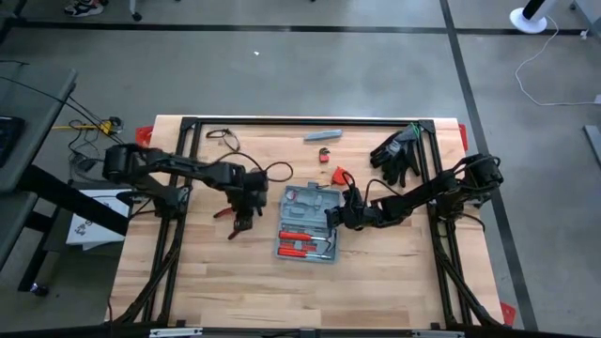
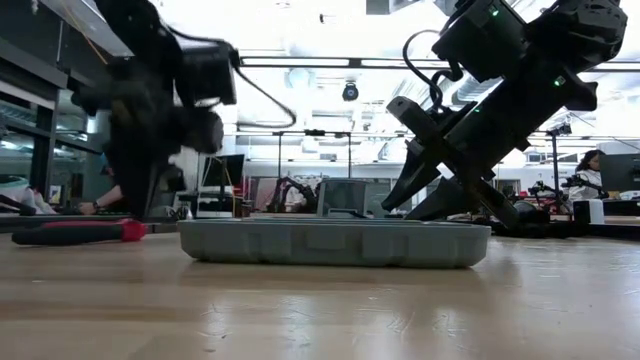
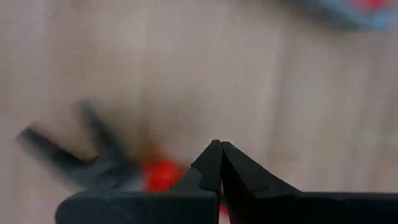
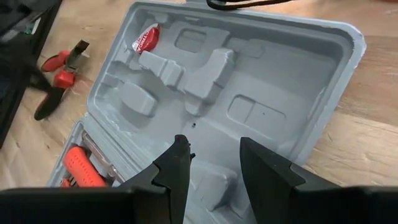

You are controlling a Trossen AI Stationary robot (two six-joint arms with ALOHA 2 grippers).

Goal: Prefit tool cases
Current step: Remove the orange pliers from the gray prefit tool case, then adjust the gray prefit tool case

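The grey-blue tool case (image 1: 310,222) lies open on the table's middle. Its near half holds red-handled tools (image 4: 81,167). Its far half (image 4: 211,81) shows empty moulded recesses. In the low view the case (image 2: 330,242) rests flat on the wood. My right gripper (image 4: 214,152) is open, its fingers over the recessed half at the case's right side (image 1: 348,211). My left gripper (image 3: 219,149) is shut, left of the case (image 1: 246,212), just above red-and-black pliers (image 1: 228,215) that lie on the table (image 2: 75,232). My left gripper's shut fingertips stand right over the pliers (image 3: 163,175), pointing down; the view is blurred and I cannot tell whether they touch. My right gripper's open fingers (image 2: 440,195) slant down from the table's right to the case's rim; I cannot tell whether they touch it.
Black gloves (image 1: 398,152) lie at the far right. A slim grey bar (image 1: 322,135) and a black cable (image 1: 221,134) lie near the far edge. Small red pieces (image 1: 339,176) sit behind the case. Bare wood (image 1: 310,291) lies in front of it. A person (image 2: 592,170) sits in the room beyond.
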